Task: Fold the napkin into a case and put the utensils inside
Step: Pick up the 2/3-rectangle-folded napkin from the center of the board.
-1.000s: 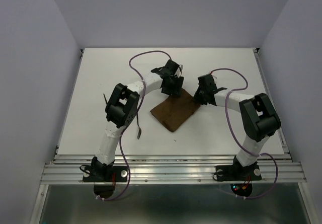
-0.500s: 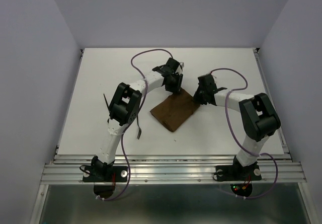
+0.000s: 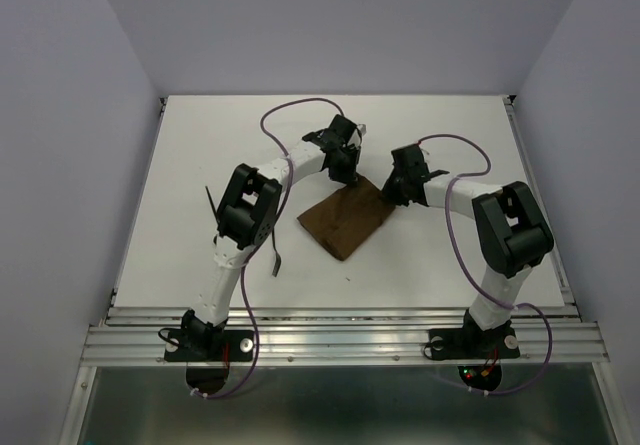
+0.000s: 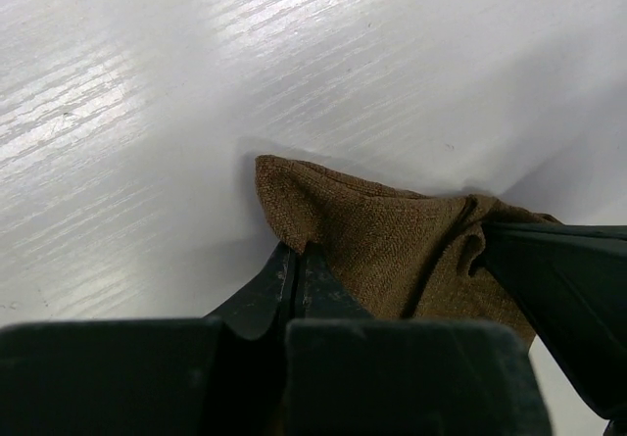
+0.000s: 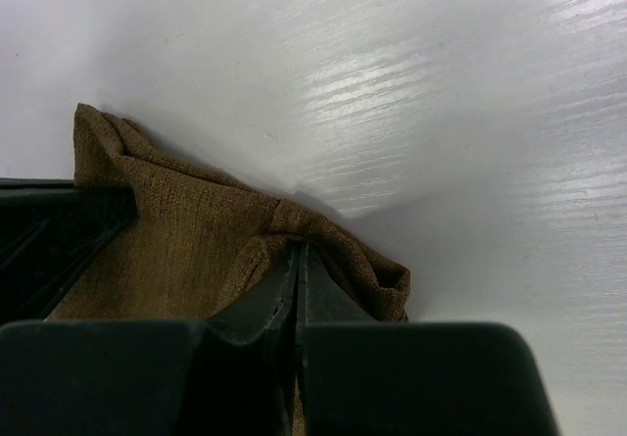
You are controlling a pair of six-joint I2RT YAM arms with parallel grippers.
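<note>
The dark brown napkin (image 3: 343, 222) lies folded on the white table (image 3: 200, 145), between the two arms. My left gripper (image 3: 347, 177) is shut on the napkin's far left corner (image 4: 294, 201), pinching the cloth at the fingertips (image 4: 297, 252). My right gripper (image 3: 393, 193) is shut on the far right corner (image 5: 333, 235), where the cloth bunches around its tips (image 5: 299, 252). Each wrist view shows the other gripper's dark finger at the frame edge. One thin dark utensil (image 3: 276, 261) lies beside the left arm. Another utensil (image 3: 210, 201) pokes out left of that arm's elbow.
White walls enclose the table on three sides. A metal rail (image 3: 340, 340) runs along the near edge by the arm bases. Purple cables (image 3: 290, 113) loop above both arms.
My left gripper has shut on the napkin's far left corner. The right gripper stayed shut on its corner and drifted slightly left.
</note>
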